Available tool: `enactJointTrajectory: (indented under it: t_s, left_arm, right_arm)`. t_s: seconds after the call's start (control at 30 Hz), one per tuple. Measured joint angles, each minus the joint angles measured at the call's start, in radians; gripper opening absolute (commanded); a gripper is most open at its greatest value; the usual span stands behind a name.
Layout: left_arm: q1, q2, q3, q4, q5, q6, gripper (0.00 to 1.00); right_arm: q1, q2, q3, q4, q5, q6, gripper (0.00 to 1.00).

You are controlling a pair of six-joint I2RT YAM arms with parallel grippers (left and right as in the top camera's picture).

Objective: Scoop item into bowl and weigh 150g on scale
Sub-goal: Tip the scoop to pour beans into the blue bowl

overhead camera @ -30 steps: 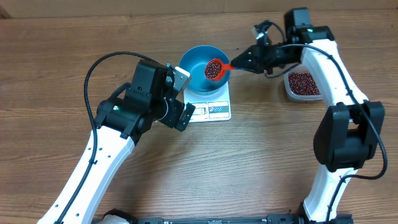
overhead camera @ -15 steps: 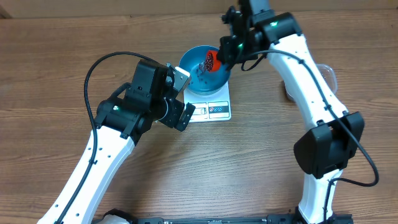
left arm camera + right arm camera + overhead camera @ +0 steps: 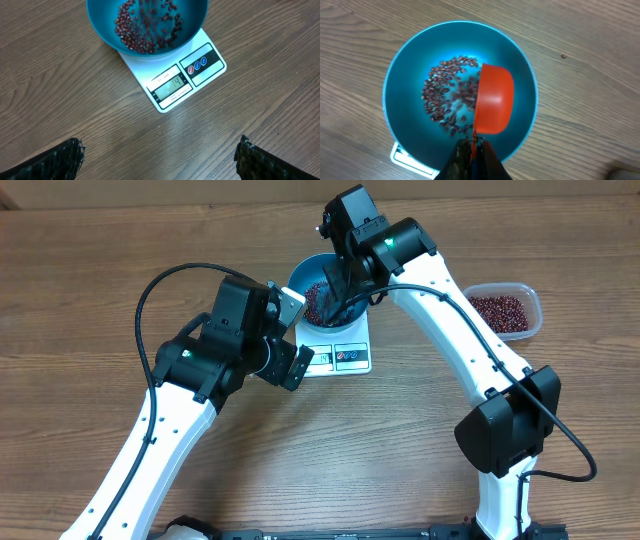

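The blue bowl [image 3: 301, 280] stands on the white scale [image 3: 345, 355] at the table's middle back. Dark red-brown beans [image 3: 442, 97] lie in it, some still blurred in falling. My right gripper [image 3: 474, 150] hangs over the bowl, shut on the handle of an orange-red scoop [image 3: 494, 100] that is turned on its side with its mouth toward the beans. The left wrist view shows the bowl [image 3: 100, 27], the beans [image 3: 145, 32] and the lit display of the scale [image 3: 172, 84]. My left gripper [image 3: 160, 160] is open over bare wood, just to the left of the scale.
A clear plastic tub [image 3: 503, 311] holding more beans sits at the right back. The right arm [image 3: 450, 330] arches over the table between the tub and the bowl. The left arm [image 3: 200, 370] reaches in from the front left.
The right arm has shifted a little left over the bowl. The full scoop has tipped over and its beans have dropped into the bowl. The left arm has stayed still.
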Motion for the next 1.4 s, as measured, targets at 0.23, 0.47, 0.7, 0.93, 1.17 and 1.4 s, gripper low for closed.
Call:
enactJointTrajectory:
  t_s: [0.23,0.47,0.7,0.93,1.17,1.4]
  left_arm:
    - [0.000,0.000,0.000,0.000,0.000,0.000,1.00]
    - [0.000,0.000,0.000,0.000,0.000,0.000,1.00]
    - [0.000,0.000,0.000,0.000,0.000,0.000,1.00]
    - [0.000,0.000,0.000,0.000,0.000,0.000,1.00]
    - [0.000,0.000,0.000,0.000,0.000,0.000,1.00]
    - [0.000,0.000,0.000,0.000,0.000,0.000,1.00]
  right_arm:
    - [-0.002,0.000,0.000,0.000,0.008,-0.007,0.04]
    - [-0.010,0.000,0.000,-0.001,-0.045,-0.007,0.04]
    - [-0.053,-0.016,0.000,-0.010,-0.073,-0.007,0.04]
    - [-0.027,-0.043,0.002,-0.034,-0.011,-0.008,0.04]
    - [0.020,-0.043,0.002,-0.035,0.028,-0.021,0.04]
    - [0.019,-0.043,0.002,-0.037,0.063,-0.034,0.04]
